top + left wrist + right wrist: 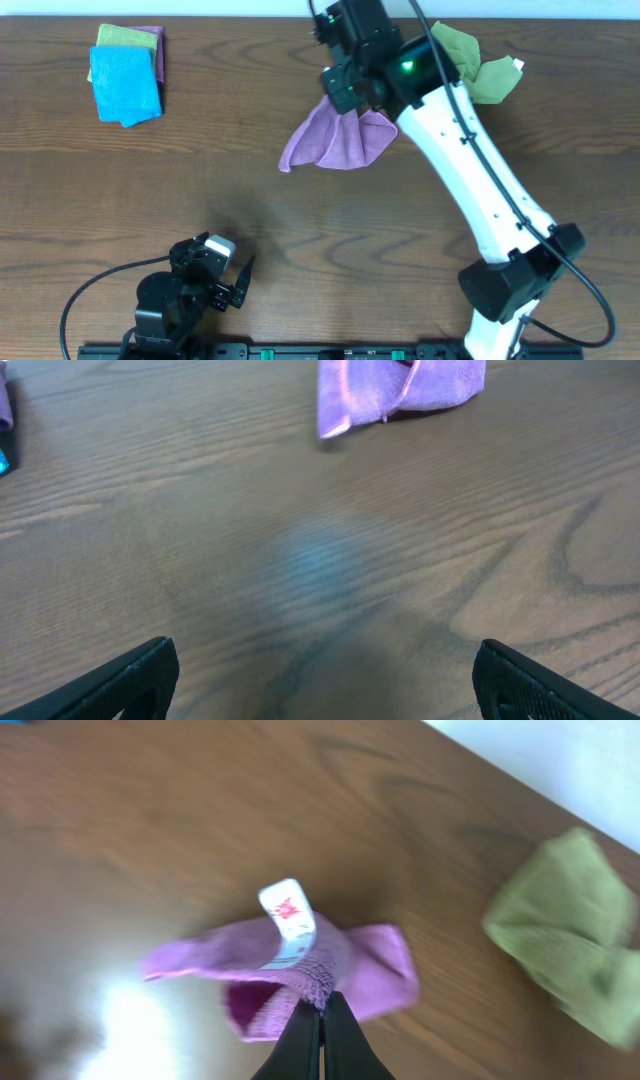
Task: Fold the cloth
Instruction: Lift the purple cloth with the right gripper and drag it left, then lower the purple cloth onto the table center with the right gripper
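Right gripper point(342, 92), seen from overhead, sits at the far middle of the table point(200, 180) with the cloth point(335, 140) bunched beneath it. Your left gripper point(232, 285) rests near the front edge, well apart. Left wrist: jaws spread wide, cloth far ahead. Right wrist: fingers point(305, 1045) pinched tight on the cloth beside its white tag point(288, 920), with a green cloth point(570, 940) nearby.

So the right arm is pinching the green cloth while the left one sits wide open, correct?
No: the right end effector pinches the purple cloth, not the green cloth, as the right wrist view shows. The left end effector is indeed open.
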You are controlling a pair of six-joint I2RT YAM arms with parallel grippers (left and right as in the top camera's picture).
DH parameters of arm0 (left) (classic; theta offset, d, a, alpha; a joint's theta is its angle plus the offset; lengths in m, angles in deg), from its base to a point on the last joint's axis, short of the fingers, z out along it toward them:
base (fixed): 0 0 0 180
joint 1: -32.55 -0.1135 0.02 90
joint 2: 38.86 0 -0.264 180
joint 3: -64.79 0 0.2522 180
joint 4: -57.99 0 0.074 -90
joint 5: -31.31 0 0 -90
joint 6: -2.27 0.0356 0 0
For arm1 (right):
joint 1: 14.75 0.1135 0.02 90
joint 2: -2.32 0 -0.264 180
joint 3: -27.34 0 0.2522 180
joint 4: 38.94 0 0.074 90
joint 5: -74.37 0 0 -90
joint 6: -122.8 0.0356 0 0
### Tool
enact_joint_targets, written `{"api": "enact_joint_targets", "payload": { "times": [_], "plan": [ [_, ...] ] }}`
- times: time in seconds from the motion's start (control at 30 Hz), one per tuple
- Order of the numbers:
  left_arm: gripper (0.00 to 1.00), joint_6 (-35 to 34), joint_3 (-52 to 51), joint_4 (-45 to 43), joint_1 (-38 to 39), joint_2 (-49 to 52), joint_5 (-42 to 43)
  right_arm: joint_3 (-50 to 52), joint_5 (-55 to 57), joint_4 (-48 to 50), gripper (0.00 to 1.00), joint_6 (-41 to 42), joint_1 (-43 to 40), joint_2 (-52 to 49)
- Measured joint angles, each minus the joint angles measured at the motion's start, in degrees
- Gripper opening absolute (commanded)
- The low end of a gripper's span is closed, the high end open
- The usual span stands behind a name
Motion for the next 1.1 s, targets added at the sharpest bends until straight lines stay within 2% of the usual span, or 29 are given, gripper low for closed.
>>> {"api": "enact_joint_targets", "payload": {
  "times": [0.3, 0.4, 0.53, 0.77, 0.8, 0.87, 0.9, 0.97, 1.07, 1.1],
  "plan": [
    [0.95, 0.0, 0.0, 0.0, 0.0, 0.0, 0.0, -0.9, -16.3, 0.6, 0.01, -3.0, 11.2, 0.0],
    [0.95, 0.0, 0.0, 0.0, 0.0, 0.0, 0.0, -3.9, -20.2, 0.6, 0.01, -4.3, 12.5, 0.2],
    [0.95, 0.0, 0.0, 0.0, 0.0, 0.0, 0.0, -5.8, -18.8, -0.4, 0.01, -5.2, 10.7, 2.3],
    [0.95, 0.0, 0.0, 0.0, 0.0, 0.0, 0.0, -1.5, -8.5, -3.9, 0.04, -3.7, -0.4, 2.4],
    [0.96, 0.0, 0.0, 0.0, 0.0, 0.0, 0.0, 0.2, -7.4, -4.1, 0.12, -2.6, -2.9, 1.3],
    [0.95, 0.0, 0.0, 0.0, 0.0, 0.0, 0.0, 2.8, -5.7, -5.1, 0.47, -0.1, -7.0, -1.7],
    [0.95, 0.0, 0.0, 0.0, 0.0, 0.0, 0.0, 3.7, -5.1, -5.8, 0.61, 1.4, -8.8, -3.6],
    [0.95, 0.0, 0.0, 0.0, 0.0, 0.0, 0.0, 4.7, -4.0, -6.5, 0.76, 3.3, -11.1, -7.0],
    [0.95, 0.0, 0.0, 0.0, 0.0, 0.0, 0.0, 5.7, -3.1, -7.3, 0.93, 5.8, -13.2, -11.8],
    [0.95, 0.0, 0.0, 0.0, 0.0, 0.0, 0.0, 6.0, -2.9, -7.3, 0.92, 6.1, -13.4, -12.9]
  ]
}}
